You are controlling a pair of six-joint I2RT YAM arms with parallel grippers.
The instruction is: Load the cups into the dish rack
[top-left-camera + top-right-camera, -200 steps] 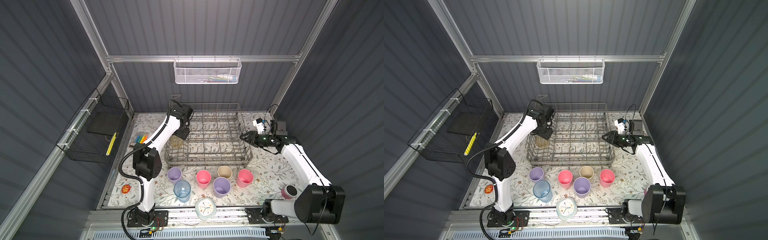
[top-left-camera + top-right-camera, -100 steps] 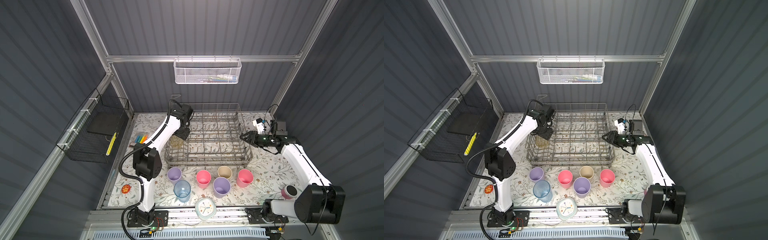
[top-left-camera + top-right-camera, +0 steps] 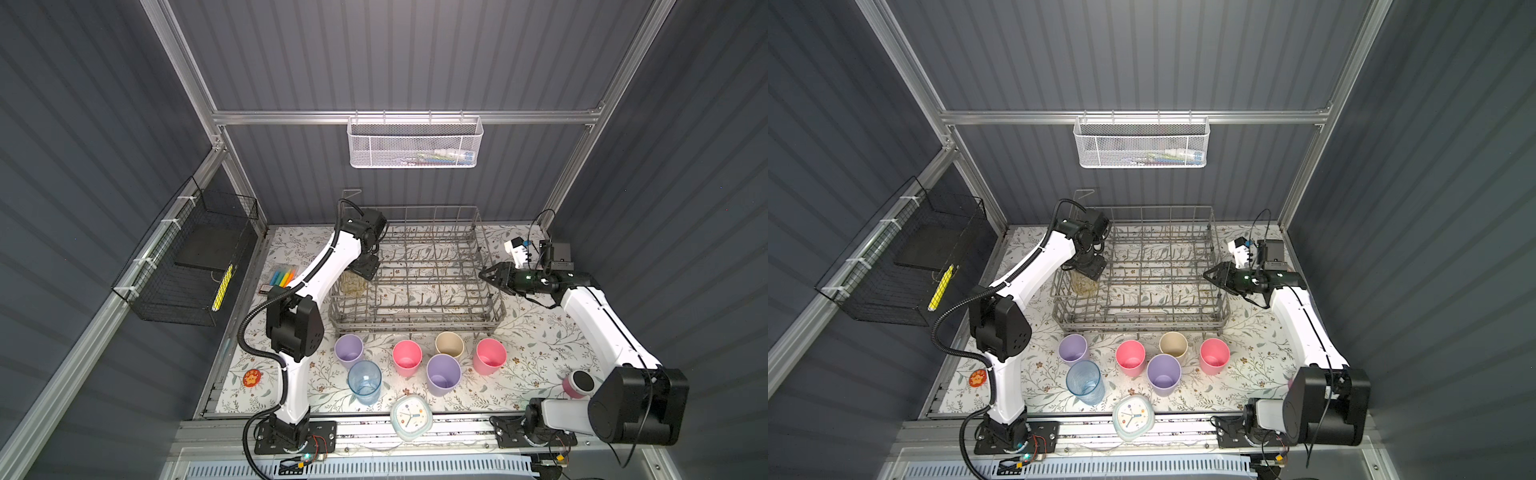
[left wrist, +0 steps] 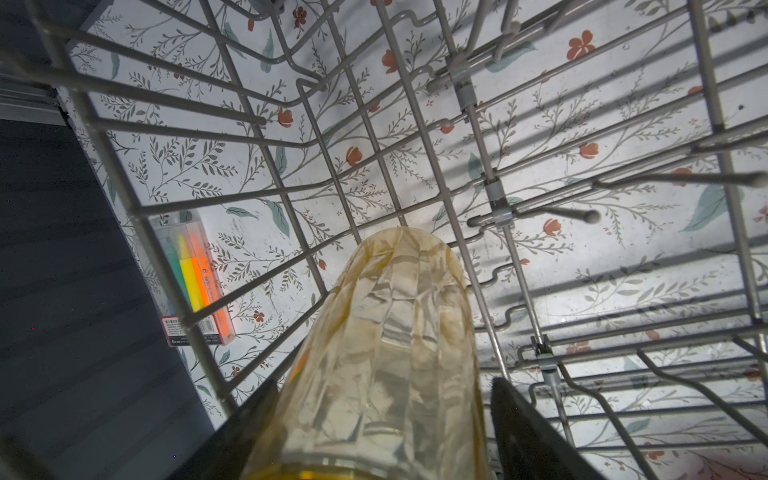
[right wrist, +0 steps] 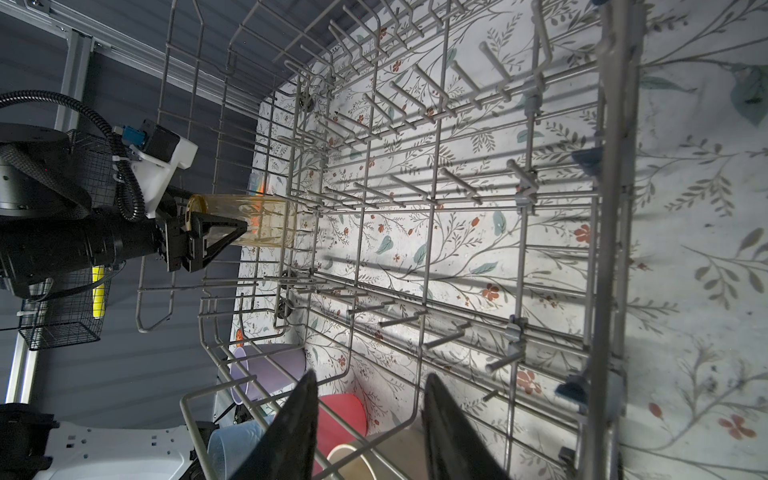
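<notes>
The step in hand is the setting-down of the first cup. The yellowish patterned glass (image 4: 395, 332) stands upright inside the dish rack (image 3: 415, 321), at its left end and toward the front, close to the side wall in both top views. The left tool (image 4: 383, 382) straddles it from above. In the left wrist view a sliver of gap shows between the glass and one finger (image 4: 523, 424), so I judge the tool released rather than grasping (the other finger sits so close to the glass that contact there cannot be ruled out). The right tool (image 5: 370, 374) hovers at the rack's right wall, jaws parted with nothing pinched between them. Six more cups wait upright on the worktop (image 3: 540, 332) in front of the rack, with a lilac cup (image 3: 349, 349) and the blue cup (image 3: 364, 380) nearest the left arm. As I read it, the next move calls for a straight lift of the left tool, clear of the glass and the tines so nothing tips. After that comes a reach over the front wall to one of those near cups.
</notes>
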